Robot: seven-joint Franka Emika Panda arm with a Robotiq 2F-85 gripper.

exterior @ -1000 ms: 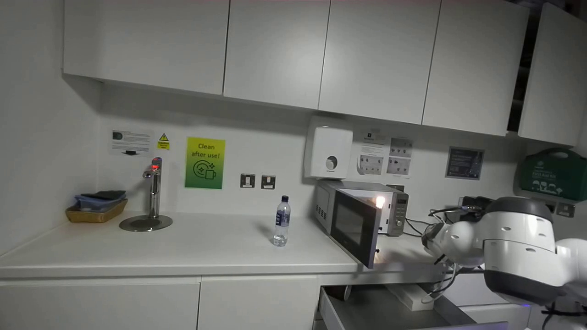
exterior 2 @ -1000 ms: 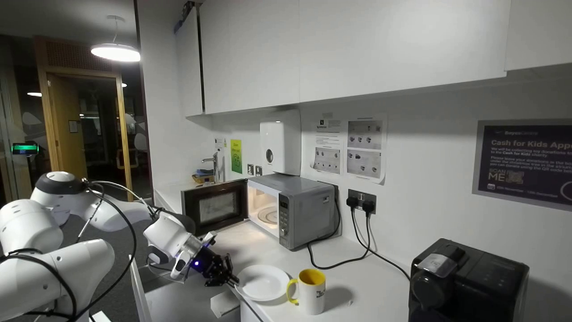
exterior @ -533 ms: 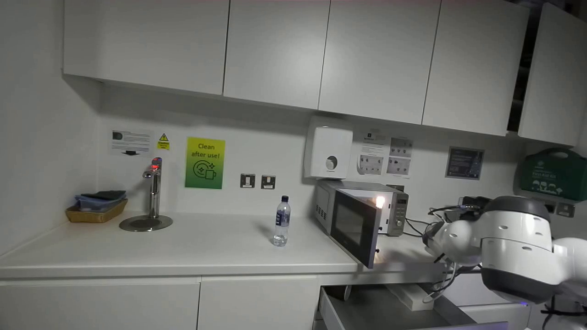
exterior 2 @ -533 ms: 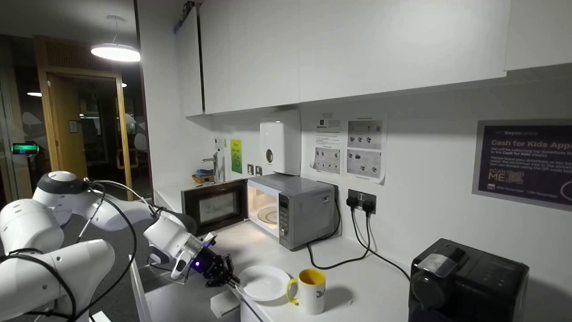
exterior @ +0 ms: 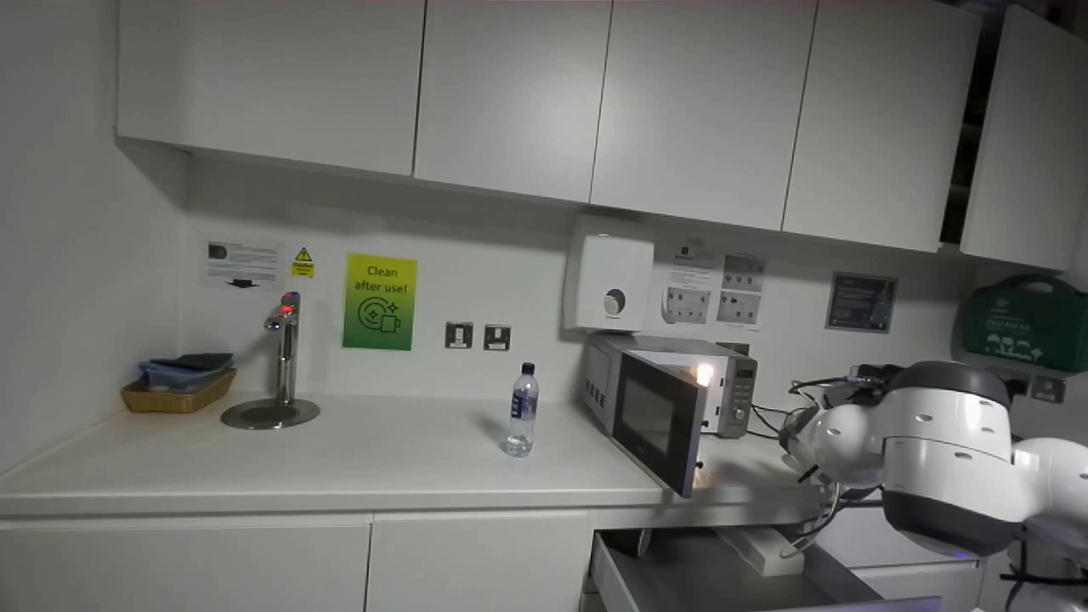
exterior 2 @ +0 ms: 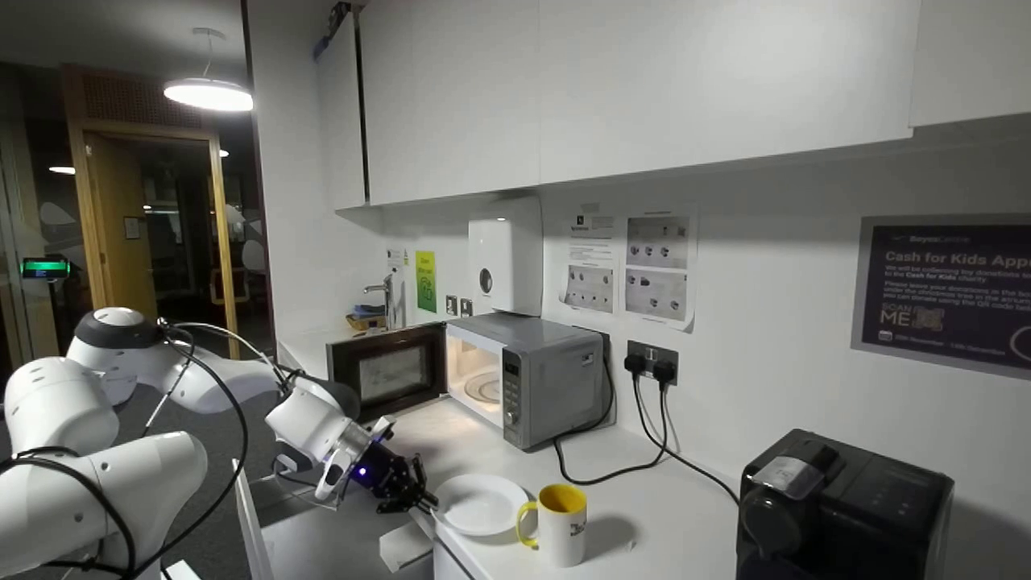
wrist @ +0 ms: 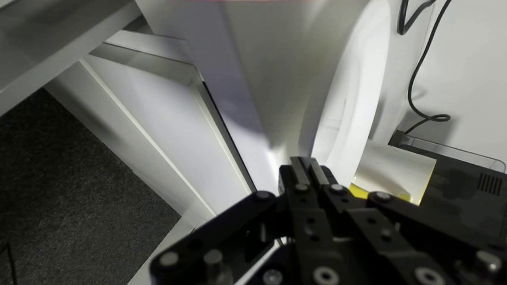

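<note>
Now, from the left, I see in an exterior view the pulled-out drawer (exterior 2: 322,552) with a white box (exterior 2: 405,546) inside. Next comes my gripper (wrist: 307,162); its jaws are together, and the near rim of the plate (exterior 2: 483,506) seems pinched between the tips. From the jaws, this plate lies to the right, on the counter (exterior 2: 685,515); being round, it has no long axis. Just beside it stands the yellow-handled mug (exterior 2: 562,532), whether touching I cannot tell, and farther right the coffee machine (exterior 2: 842,515).

Obstacles beyond claw (wrist: 305,160) — plate (exterior 2: 483,505), mug (exterior 2: 566,530)
</note>
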